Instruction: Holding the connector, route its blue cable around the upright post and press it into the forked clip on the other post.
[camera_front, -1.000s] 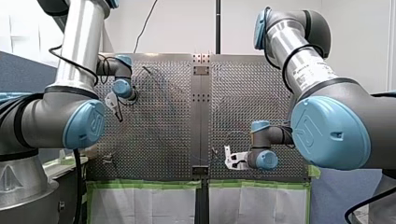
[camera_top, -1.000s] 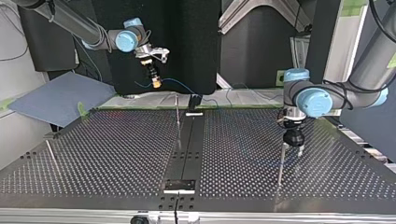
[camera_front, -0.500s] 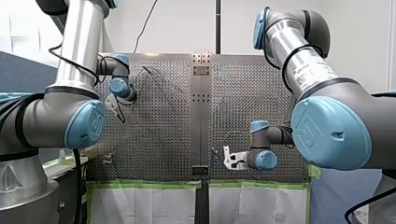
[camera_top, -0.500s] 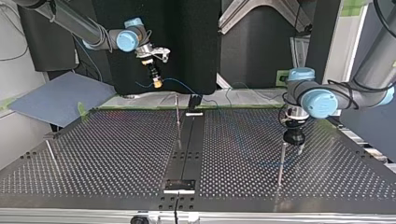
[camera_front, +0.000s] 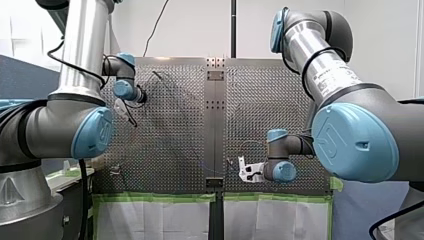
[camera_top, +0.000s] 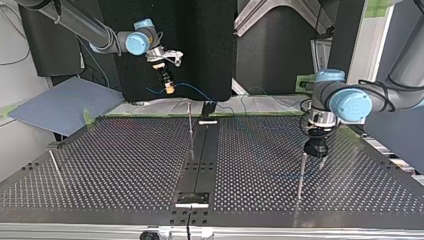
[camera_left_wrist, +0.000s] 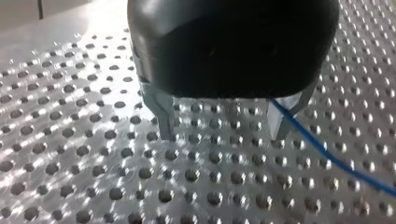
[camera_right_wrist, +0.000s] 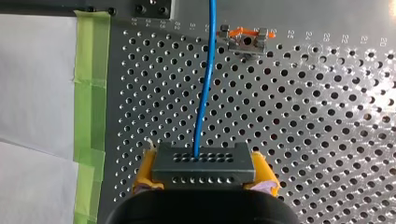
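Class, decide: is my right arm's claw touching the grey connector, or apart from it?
Touching. The right wrist view shows the right claw with its yellow pads pressed against both ends of the connector, no gap either side.

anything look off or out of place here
Nothing stands out. The connector sits square in my right gripper, the blue cable leaves it unkinked, and my left gripper is open over the table with the cable passing beside it.
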